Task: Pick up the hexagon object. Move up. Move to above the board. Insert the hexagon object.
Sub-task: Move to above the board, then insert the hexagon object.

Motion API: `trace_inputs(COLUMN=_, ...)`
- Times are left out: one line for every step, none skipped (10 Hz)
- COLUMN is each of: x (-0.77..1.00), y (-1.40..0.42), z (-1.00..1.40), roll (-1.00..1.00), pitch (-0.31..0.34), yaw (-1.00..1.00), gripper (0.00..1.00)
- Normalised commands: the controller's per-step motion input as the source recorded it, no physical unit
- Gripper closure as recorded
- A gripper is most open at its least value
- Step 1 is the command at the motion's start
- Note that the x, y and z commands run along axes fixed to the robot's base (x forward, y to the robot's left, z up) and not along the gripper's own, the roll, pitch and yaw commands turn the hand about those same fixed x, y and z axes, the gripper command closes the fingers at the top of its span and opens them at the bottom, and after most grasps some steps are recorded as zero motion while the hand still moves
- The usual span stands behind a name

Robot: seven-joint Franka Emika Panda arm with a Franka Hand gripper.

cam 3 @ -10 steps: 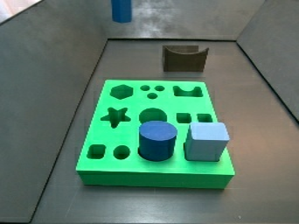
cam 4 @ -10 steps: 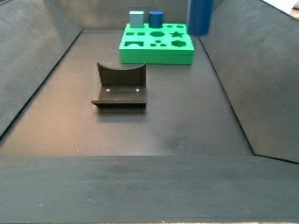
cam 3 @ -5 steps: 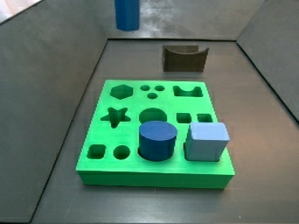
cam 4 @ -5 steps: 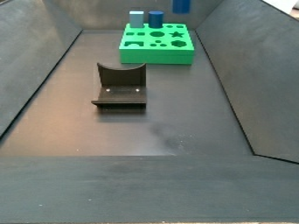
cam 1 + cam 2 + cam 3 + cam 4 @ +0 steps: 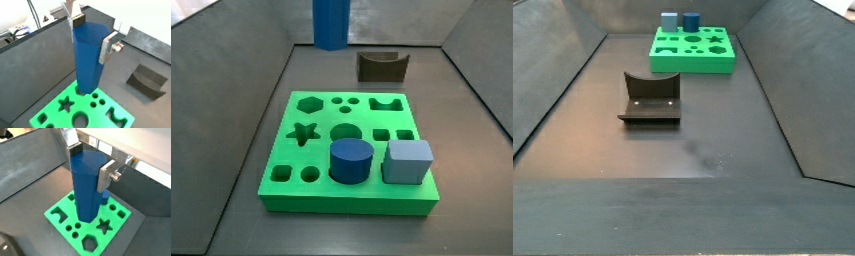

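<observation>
Fingers [image 5: 109, 44] of the gripper [image 5: 93, 31] pinch the tall medium-blue hexagon rod [image 5: 88, 57] upright above the bright-green holed board [image 5: 60, 117], likely so it can drop into its hexagonal hole [image 5: 307, 102].

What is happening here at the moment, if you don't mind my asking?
The Franka arm's gripper is shut on the hexagon object, a tall blue rod held upright between its fingers. It hangs in the air over the green board, not yet inserted. In a side view the board's hexagon hole is empty, while a dark-blue cylinder and a light-blue cube stand on the board. The fixture sits apart on the floor.
</observation>
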Motion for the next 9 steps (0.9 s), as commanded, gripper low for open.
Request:
trace_inputs(x=0.12, y=-0.18, z=0.04, roll=0.05, pitch=0.104, yaw=0.01, gripper=1.0)
trace_inputs(x=-0.05, y=0.2, z=-0.2, roll=0.0, pitch=0.0, yaw=0.0, gripper=1.0)
trace_inputs(x=-0.15, y=0.29, z=-0.37, roll=0.04, pitch=-0.031, yaw=0.0, gripper=1.0)
trace_inputs(x=-0.31, y=0.32, z=-0.49, roll=0.01, pitch=-0.119, yaw=0.03, gripper=1.0)
trace_inputs(x=-0.41, y=0.19, z=-0.6, roll=0.03, pitch=-0.176, yaw=0.08, gripper=1.0)
trace_inputs(x=-0.41, y=0.2, z=-0.64, roll=0.02, pitch=-0.196, yaw=0.1, gripper=1.0)
trace_inputs(x=-0.36, y=0.18, z=-0.64, roll=0.03, pitch=-0.21, yaw=0.12, gripper=1.0)
trace_inputs(x=-0.26, y=0.18, z=-0.58, roll=0.0, pitch=-0.206, yaw=0.11, gripper=1.0)
trace_inputs(x=-0.22, y=0.14, z=-0.55, roll=0.0, pitch=-0.201, yaw=0.08, gripper=1.0)
